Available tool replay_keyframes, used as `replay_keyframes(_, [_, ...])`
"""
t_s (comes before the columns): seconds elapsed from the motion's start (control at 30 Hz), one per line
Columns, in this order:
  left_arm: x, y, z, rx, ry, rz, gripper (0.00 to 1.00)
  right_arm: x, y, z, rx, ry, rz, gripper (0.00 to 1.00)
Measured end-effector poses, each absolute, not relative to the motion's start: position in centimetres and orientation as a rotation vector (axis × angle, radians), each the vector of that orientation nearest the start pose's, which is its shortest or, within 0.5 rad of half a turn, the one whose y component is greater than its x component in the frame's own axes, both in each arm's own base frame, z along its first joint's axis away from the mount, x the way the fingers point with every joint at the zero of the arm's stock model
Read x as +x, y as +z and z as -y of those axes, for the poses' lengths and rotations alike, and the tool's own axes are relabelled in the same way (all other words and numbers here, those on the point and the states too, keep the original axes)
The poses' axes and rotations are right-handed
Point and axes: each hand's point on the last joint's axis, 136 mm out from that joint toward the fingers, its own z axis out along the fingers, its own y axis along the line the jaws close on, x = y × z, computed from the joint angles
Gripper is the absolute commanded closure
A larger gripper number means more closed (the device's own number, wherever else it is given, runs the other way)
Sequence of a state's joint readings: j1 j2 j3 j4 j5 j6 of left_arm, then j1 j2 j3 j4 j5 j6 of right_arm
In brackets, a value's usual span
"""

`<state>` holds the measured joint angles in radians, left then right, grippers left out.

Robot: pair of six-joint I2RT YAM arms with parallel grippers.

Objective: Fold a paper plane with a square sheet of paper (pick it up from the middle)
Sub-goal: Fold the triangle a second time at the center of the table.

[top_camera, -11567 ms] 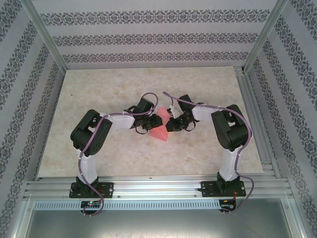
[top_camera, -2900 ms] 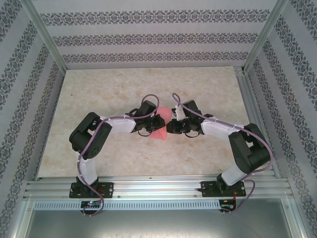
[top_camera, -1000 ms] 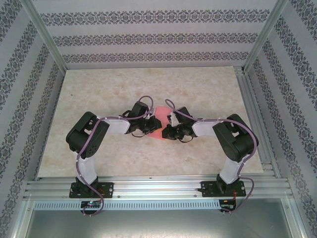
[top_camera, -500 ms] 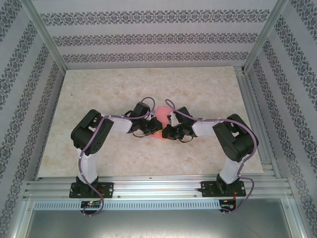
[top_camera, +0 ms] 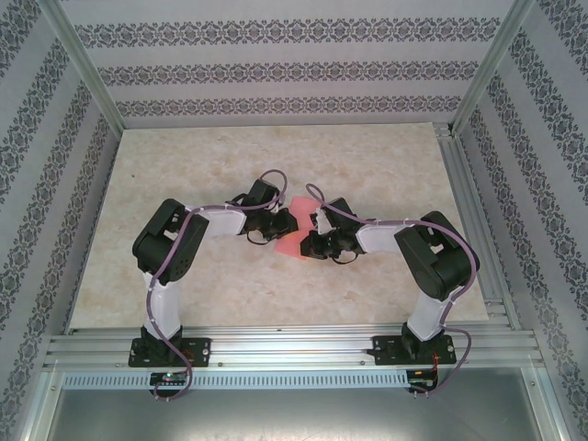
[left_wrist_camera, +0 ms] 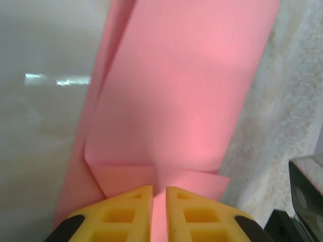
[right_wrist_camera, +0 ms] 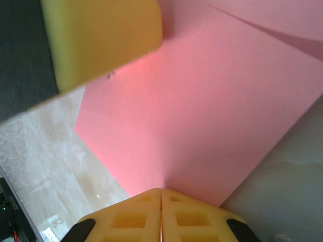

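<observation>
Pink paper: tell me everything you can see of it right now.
The paper is matte, plain pink and partly folded: overlapping layers, a long crease, and a small flap by the left tool. It sits over the middle of the table. The right tool pinches an edge, shut on it; the left tool is still partly open on the opposite side.

Open tabletop (top_camera: 202, 156) lies all around; mid-table the left gripper (top_camera: 286, 225) and right gripper (top_camera: 307, 245) flank the paper (top_camera: 294, 241) closely.
</observation>
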<state>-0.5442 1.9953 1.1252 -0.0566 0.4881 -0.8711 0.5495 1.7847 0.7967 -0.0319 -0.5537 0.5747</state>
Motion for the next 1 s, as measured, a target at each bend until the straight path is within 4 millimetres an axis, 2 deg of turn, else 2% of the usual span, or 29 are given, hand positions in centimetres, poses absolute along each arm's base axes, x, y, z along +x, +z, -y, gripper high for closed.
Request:
replay_keyframes(0.13, [37.4,2.3,30.5,-0.241,-1.102,-2.739,0.83,27.4,1.2,-27.4,-0.187,1.079,-2.771,0.92])
replay_keyframes(0.37, [38.5,2.3,29.9,-0.246,-1.111,-2.742,0.83,27.9,1.4,-27.3,-0.18,1.057,-2.763,0.87])
replay_keyframes(0.5, [39.1,2.5,29.1,-0.254,-1.099,-2.733,0.79,28.1,2.0,-27.1,-0.168,1.033,-2.776,0.78])
replay_keyframes(0.6, [39.6,3.0,28.5,-0.265,-1.095,-2.72,0.72,28.3,3.9,-26.5,-0.17,1.01,-2.744,0.7])
replay_keyframes(0.63, [39.8,3.3,28.3,-0.27,-1.097,-2.712,0.71,28.6,4.8,-26.2,-0.167,1.009,-2.719,0.63])
replay_keyframes(0.7, [40.0,4.6,28.3,-0.26,-1.107,-2.687,0.69,29.5,6.3,-25.6,-0.144,1.002,-2.671,0.62])
replay_keyframes(0.77, [40.2,6.2,28.3,-0.245,-1.121,-2.652,0.68,30.6,7.2,-24.6,-0.108,0.987,-2.632,0.54])
replay_keyframes(0.9, [40.5,9.5,28.4,-0.209,-1.149,-2.579,0.68,31.9,6.7,-23.2,-0.031,0.968,-2.629,0.53])
replay_keyframes(1.0, [40.3,10.5,28.2,-0.199,-1.149,-2.556,0.67,32.1,5.0,-23.2,-0.005,0.96,-2.672,0.52])
